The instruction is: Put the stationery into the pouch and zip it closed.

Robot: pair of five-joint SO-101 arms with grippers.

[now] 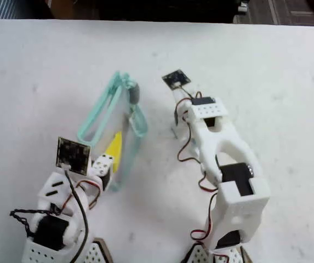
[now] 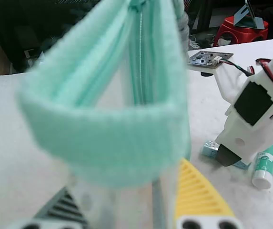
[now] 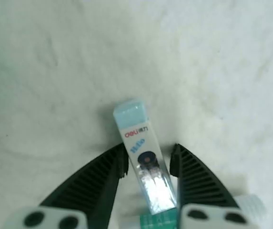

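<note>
Downward, right gripper [image 3: 148,153] narrowly parted astride eraser [image 3: 133,123]; left gripper [image 2: 126,195] at pouch [image 2: 110,136], grip unclear.

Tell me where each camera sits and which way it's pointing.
High view: fixed above the table, looking down on the pouch and both arms.
Left wrist view: on the left arm, facing the pouch up close past its left gripper; the right gripper stands beyond.
Right wrist view: on the right arm, looking down at the eraser between its open fingers.
Shared: both wrist views show the eraser.
</note>
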